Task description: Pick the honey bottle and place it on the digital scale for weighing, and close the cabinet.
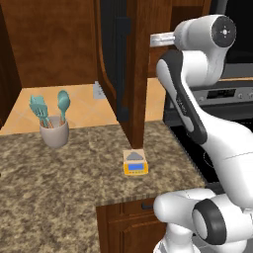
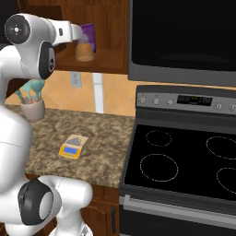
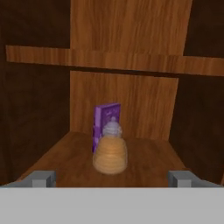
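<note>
Two claw fingertips [image 3: 41,178] stood wide apart, the claw [image 3: 112,179] open, with the bottle [image 3: 110,151] centred just ahead, untouched.

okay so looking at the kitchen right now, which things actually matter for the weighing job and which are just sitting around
Belongs to the job:
honey bottle, on the cabinet shelf
digital scale, on the counter
cabinet, door open
tool, open, facing the bottle

Just lying about:
purple box, behind the bottle
utensil cup with teal utensils
stove
microwave
</note>
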{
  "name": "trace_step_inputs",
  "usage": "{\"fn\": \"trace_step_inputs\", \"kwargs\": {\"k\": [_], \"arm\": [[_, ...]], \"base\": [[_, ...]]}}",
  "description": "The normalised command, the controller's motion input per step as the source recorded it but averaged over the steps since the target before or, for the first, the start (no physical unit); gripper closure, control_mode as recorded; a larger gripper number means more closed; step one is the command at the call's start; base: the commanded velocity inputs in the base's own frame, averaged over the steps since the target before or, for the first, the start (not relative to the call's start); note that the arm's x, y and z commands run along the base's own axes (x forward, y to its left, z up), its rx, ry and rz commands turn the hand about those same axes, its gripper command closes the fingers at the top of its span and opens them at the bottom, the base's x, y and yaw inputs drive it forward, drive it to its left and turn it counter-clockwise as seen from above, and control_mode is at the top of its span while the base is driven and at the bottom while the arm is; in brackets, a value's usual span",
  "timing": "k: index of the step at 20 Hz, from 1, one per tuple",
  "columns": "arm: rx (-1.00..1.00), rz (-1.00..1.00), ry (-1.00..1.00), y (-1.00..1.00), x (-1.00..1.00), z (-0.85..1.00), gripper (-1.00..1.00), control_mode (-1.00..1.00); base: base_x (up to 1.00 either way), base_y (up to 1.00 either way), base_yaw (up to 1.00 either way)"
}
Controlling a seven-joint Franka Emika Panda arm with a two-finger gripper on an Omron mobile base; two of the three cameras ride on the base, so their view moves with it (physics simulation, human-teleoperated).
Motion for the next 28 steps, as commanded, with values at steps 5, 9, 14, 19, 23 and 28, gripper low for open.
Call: {"fn": "trace_step_inputs", "kwargs": {"k": [5, 9, 14, 19, 23, 28], "arm": [[-0.03, 0.0, 0.02, 0.16, 0.37, -0.36, -1.0, -1.0], [0.0, 0.0, -0.04, 0.02, 0.41, -0.12, -1.0, -1.0], [0.0, 0.0, -0.02, 0.0, 0.47, -0.09, -1.0, -1.0], [0.0, 0.0, -0.05, 0.0, 0.51, 0.0, -1.0, -1.0], [0.0, 0.0, -0.07, 0.0, 0.5, 0.0, -1.0, -1.0], [0.04, 0.02, 0.0, 0.02, 0.54, -0.02, -1.0, -1.0]], "base": [[0.0, 0.0, 0.0], [0.0, 0.0, 0.0], [0.0, 0.0, 0.0], [0.0, 0.0, 0.0], [0.0, 0.0, 0.0], [0.0, 0.0, 0.0]]}}
